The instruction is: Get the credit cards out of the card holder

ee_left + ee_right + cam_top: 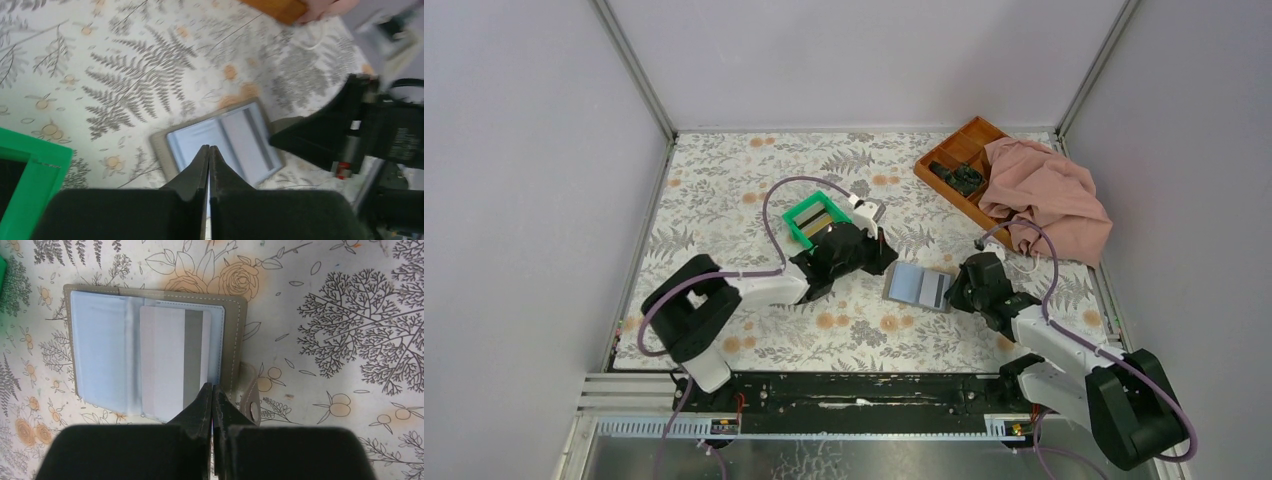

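Observation:
The card holder (918,286) lies open and flat on the flowered table, between the two grippers. In the right wrist view a whitish credit card (165,362) with a grey stripe sits in the right half of the card holder (100,350). My right gripper (212,386) is shut, its tips over the card's right edge beside the snap tab; nothing shows between the fingers. My left gripper (209,147) is shut too, its tips up in the air by the back left corner of the card holder (235,135). From above, the left gripper (886,265) and right gripper (951,292) flank the holder.
A green bin (816,218) with flat tan things inside stands just behind the left gripper. An orange-brown compartment tray (959,160) with a black object sits at the back right, partly under a pink cloth (1049,195). Walls enclose three sides.

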Controlling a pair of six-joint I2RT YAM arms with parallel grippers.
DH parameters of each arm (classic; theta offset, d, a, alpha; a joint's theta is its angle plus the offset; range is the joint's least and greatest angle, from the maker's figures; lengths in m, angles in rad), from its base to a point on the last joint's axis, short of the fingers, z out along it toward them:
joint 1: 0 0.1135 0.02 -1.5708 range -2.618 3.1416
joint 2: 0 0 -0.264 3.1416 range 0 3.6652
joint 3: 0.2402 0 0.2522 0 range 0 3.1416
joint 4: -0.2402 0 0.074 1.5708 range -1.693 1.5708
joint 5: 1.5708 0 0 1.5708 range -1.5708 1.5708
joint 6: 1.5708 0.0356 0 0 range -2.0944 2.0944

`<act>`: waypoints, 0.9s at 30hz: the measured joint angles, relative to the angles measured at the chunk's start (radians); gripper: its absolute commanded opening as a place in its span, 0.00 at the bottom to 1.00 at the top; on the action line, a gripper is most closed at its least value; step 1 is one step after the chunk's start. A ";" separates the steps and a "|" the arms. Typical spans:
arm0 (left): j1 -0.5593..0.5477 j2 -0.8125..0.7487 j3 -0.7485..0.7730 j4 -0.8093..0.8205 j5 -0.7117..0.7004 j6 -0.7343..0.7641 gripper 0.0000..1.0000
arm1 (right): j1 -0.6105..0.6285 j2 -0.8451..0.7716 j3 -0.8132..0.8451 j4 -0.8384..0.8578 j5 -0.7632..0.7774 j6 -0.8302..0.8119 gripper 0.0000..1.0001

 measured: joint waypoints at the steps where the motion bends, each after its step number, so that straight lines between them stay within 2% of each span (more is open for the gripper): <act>1: 0.014 0.027 0.000 0.015 0.023 -0.021 0.29 | 0.000 0.010 -0.001 0.008 0.000 0.002 0.00; 3: 0.031 0.075 0.001 0.021 0.055 -0.046 0.65 | -0.003 0.020 -0.002 0.027 -0.001 0.003 0.00; 4: 0.036 0.097 0.000 0.025 0.072 -0.059 0.75 | -0.005 0.025 -0.002 0.035 -0.006 0.003 0.00; 5: 0.038 0.113 0.000 0.028 0.090 -0.064 0.79 | -0.008 0.029 -0.003 0.041 -0.011 0.006 0.00; 11: 0.021 0.170 -0.001 0.079 0.199 -0.127 0.75 | -0.019 0.064 -0.002 0.089 -0.043 0.006 0.00; 20: 0.007 0.198 0.002 0.154 0.260 -0.193 0.68 | -0.024 0.084 -0.002 0.118 -0.079 -0.007 0.00; 27: 0.001 0.276 0.055 0.174 0.300 -0.219 0.64 | -0.024 0.105 0.003 0.137 -0.103 -0.016 0.00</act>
